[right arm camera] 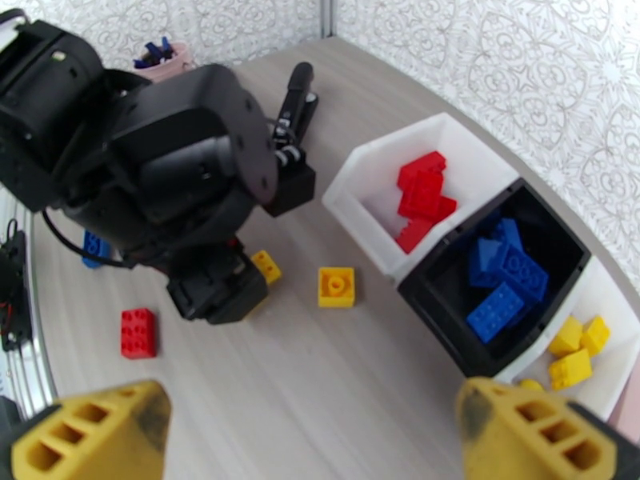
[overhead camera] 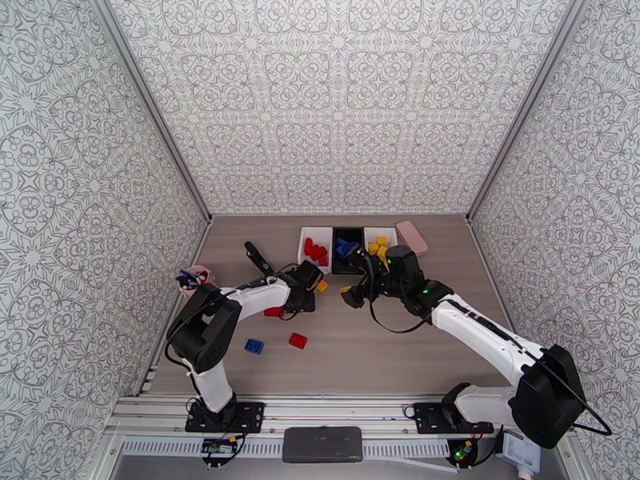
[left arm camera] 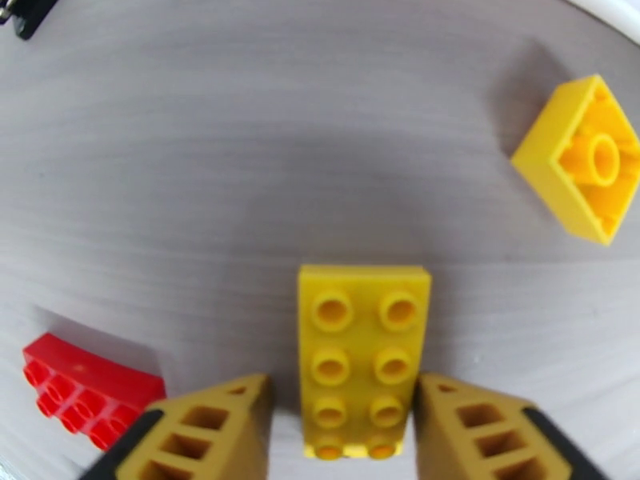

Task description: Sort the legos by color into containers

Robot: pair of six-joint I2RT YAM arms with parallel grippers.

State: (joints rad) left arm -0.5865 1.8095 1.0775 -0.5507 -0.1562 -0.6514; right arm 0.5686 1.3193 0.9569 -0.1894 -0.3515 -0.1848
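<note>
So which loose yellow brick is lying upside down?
The small square yellow brick, lying apart, hollow side up. The long yellow brick between the fingers of the left gripper shows its studs.

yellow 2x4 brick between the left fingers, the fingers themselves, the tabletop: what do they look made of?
Yellow brick: hard moulded plastic with a slight gloss; crisp studs and sharp edges.
Fingers: mustard plastic, matte, with open ribbed cells; possibly printed or flexible.
Tabletop: grey wood-grain surface, low sheen; probably laminate, but real wood cannot be ruled out.

3 containers (right arm camera: pixel 436 294) stand side by side at the table's (overhead camera: pixel 384 354) far edge; loose legos (overhead camera: pixel 298 340) lie before them.
</note>
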